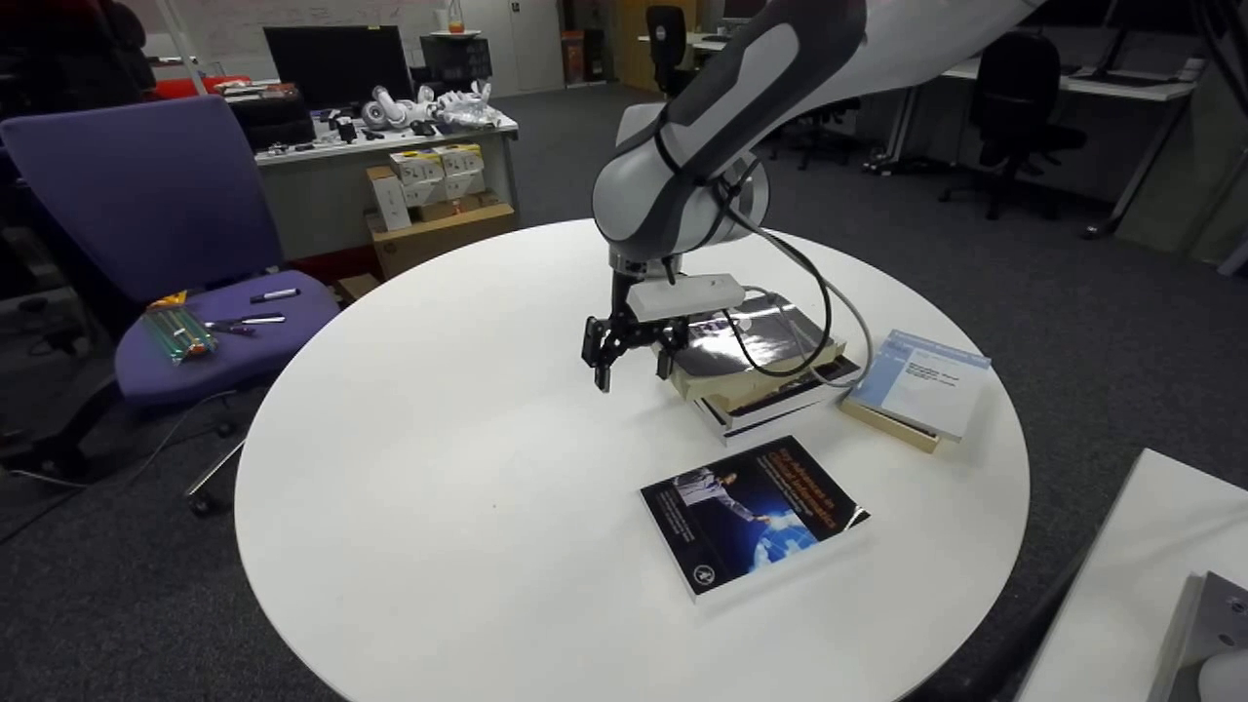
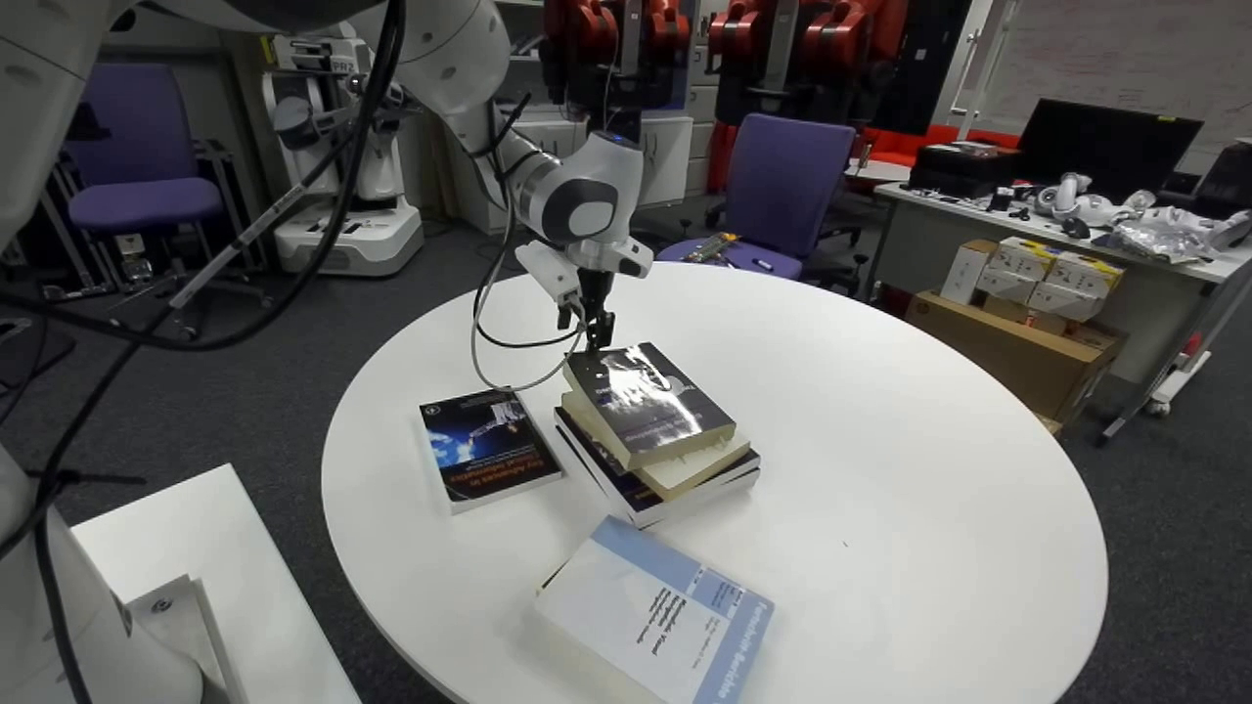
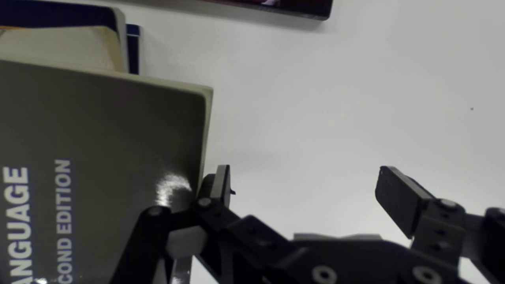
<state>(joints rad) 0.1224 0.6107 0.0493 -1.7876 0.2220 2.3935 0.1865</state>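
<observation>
Nearest the wrist camera, your end effector (image 3: pixel 305 173) stands spread wide, gripping nothing, one finger (image 3: pixel 221 183) at the short edge of the glossy dark book (image 3: pixel 106 142), contact unclear. That book's long axis leads away from the finger; beneath the book, pale-paged volumes (image 2: pixel 699 469) lie askew on the smooth white tabletop (image 2: pixel 929 469).

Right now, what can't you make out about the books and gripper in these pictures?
- Dark top book: in the wrist view, the bottom edge cuts off its lettering.
- Gripper: whether it touches that book; in the wrist view, its finger hides the spot.
- Lower stacked books: covers mostly hidden in both exterior views by what lies on them.
- Pale-blue book: finest cover print too small to read in an exterior view.
</observation>
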